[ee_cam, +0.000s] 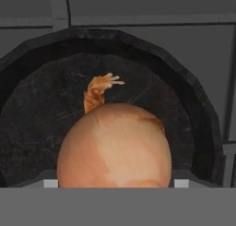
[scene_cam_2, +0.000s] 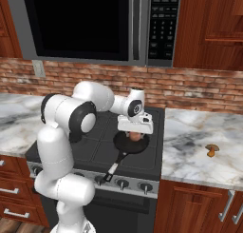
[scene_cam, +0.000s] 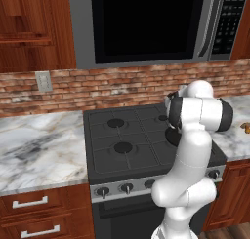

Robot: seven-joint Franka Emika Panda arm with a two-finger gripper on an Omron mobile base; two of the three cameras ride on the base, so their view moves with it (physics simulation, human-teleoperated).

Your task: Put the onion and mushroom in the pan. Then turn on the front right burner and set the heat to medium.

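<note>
My gripper (scene_cam_2: 136, 133) hangs just above the black pan (scene_cam_2: 129, 145) and is shut on the orange-brown onion (scene_cam_2: 136, 137). In the hand view the onion (ee_cam: 115, 146) bulks large and close, its dry stem tip pointing up, with the pan's dark floor (ee_cam: 41, 114) behind it. The pan sits on the stove's front right, covering the front right burner; its thin handle (scene_cam_2: 117, 163) points toward the stove's front edge. The mushroom (scene_cam_2: 212, 150) lies on the marble counter to the right of the stove, and shows at the picture's edge (scene_cam: 245, 128) in the left base view. My arm hides most of the pan (scene_cam: 172, 135) there.
A row of knobs (scene_cam_2: 122, 183) lines the stove front below the pan handle. Left burners (scene_cam: 123, 147) lie bare under the grate. A microwave (scene_cam_2: 85, 23) hangs above the stove, against the brick wall. Marble counters (scene_cam: 39, 145) flank both sides.
</note>
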